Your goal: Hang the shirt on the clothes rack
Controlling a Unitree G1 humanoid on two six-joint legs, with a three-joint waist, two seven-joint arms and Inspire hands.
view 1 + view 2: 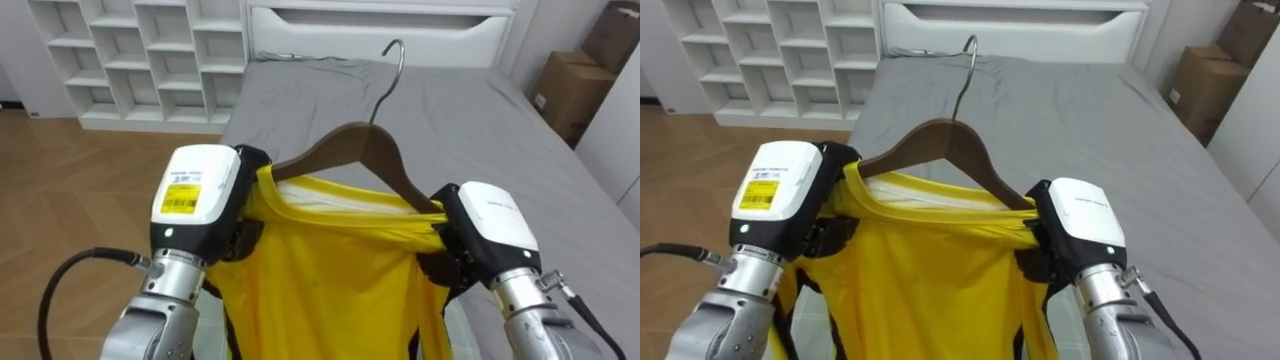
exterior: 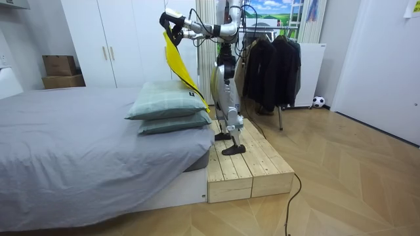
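**Yellow shirt and hanger held up over the bed**

The robot stands on a wooden platform [image 2: 249, 170] against the bed [image 1: 470, 110], both arms raised out over the mattress. The yellow shirt [image 1: 330, 280] hangs between its hands above the bed. The left hand [image 1: 200, 195] is closed on one side of the stretched neckline, and the right hand [image 1: 490, 225] pinches the bunched cloth at the other. A wooden hanger [image 1: 350, 145] lies across the neckline between the hands, its metal hook pointing towards the bed's headboard. Two pillows [image 2: 167, 108] are stacked on the bed near the platform. A rack of dark coats [image 2: 272, 65] stands behind the robot, away from the bed
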